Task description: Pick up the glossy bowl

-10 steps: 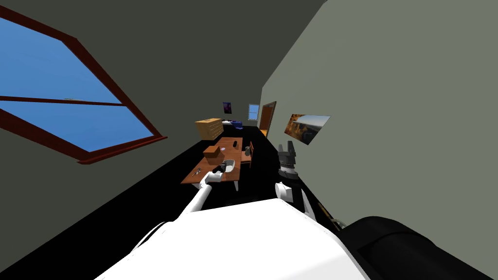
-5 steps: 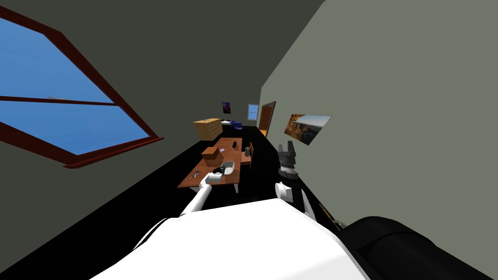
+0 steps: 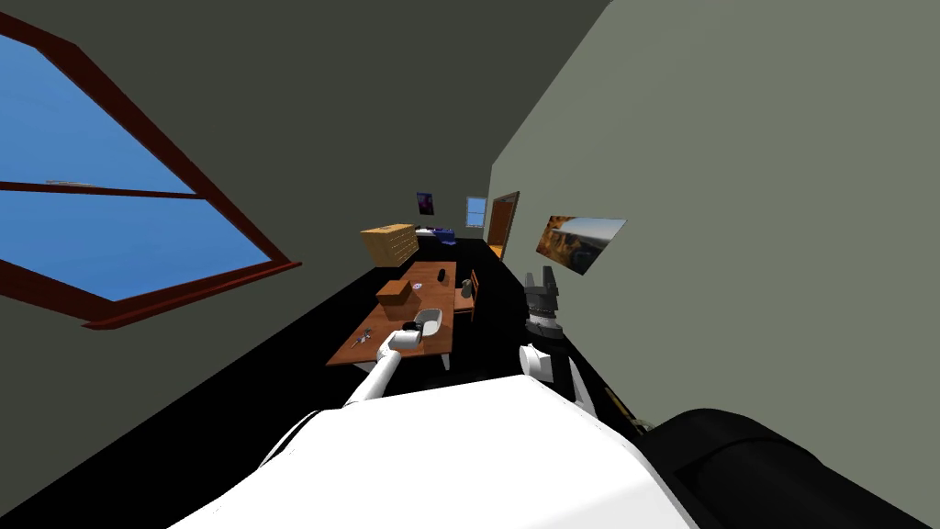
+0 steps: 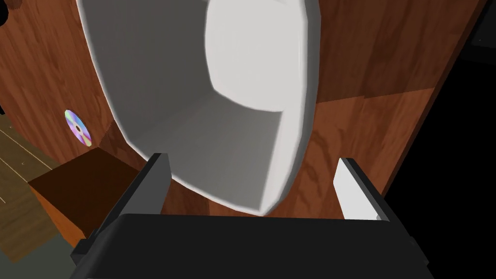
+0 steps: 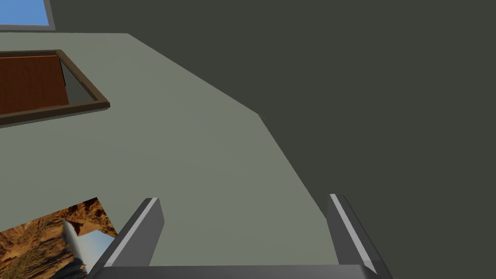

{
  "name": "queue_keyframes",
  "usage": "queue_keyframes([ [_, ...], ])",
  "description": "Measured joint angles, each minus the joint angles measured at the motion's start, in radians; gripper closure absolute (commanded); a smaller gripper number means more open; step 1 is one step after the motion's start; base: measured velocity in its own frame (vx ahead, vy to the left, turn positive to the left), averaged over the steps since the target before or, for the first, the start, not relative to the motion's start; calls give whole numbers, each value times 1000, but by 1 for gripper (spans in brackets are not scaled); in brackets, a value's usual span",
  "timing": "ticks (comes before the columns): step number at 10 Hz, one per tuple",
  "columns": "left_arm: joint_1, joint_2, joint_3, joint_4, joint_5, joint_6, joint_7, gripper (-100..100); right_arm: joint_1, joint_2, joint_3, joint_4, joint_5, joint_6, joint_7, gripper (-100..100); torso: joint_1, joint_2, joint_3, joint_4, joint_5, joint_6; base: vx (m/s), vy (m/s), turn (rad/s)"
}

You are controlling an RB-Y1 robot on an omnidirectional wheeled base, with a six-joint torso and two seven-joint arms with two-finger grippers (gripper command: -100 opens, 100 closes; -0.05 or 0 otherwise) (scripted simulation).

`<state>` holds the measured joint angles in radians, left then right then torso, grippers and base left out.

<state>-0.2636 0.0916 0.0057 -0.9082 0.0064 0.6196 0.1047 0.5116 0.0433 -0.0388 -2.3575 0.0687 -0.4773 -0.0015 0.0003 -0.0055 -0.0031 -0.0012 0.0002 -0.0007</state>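
A white, glossy bowl rests on the brown wooden table, near its front end. My left gripper is at the bowl's near side. Seen from the left wrist, the bowl is very close and its near end sits between my open fingers. The left gripper holds nothing; one finger is almost at the bowl's wall, the other stands apart from it. My right gripper is raised beside the right wall, away from the table, and in its wrist view the right gripper is open and empty.
A brown box stands on the table just beyond the bowl, with a shiny disc beside it. A dark cylinder is at the far end. A chair is at the table's right side, a dresser behind.
The whole head view has drifted, with the table and window sliding left, so I have moved. My left gripper stays open at the bowl. The right arm has held still.
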Motion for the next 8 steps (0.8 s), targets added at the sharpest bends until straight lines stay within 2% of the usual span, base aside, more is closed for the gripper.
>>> queue_keyframes([
  [1,-6,-11,8,47,3,5,0,-100,0,0,0,0,0,0,0,0,-1,0,0,0,0,0,64,-2,-11],
  [2,3,-20,10,44,0,18,1,-100,0,0,0,0,0,0,0,0,-1,1,0,0,0,0,24,0,0],
  [3,4,-21,10,42,-1,22,2,0,0,0,0,0,0,0,0,0,-1,3,2,1,0,0,5,0,0],
  [4,4,-21,10,42,-1,22,2,-100,0,0,0,0,0,0,0,0,-1,4,2,1,0,0,32,-5,-4],
  [8,18,-24,12,104,-2,-53,-4,-100,0,0,0,0,0,0,0,0,-1,1,0,0,0,0,58,-1,-2],
])
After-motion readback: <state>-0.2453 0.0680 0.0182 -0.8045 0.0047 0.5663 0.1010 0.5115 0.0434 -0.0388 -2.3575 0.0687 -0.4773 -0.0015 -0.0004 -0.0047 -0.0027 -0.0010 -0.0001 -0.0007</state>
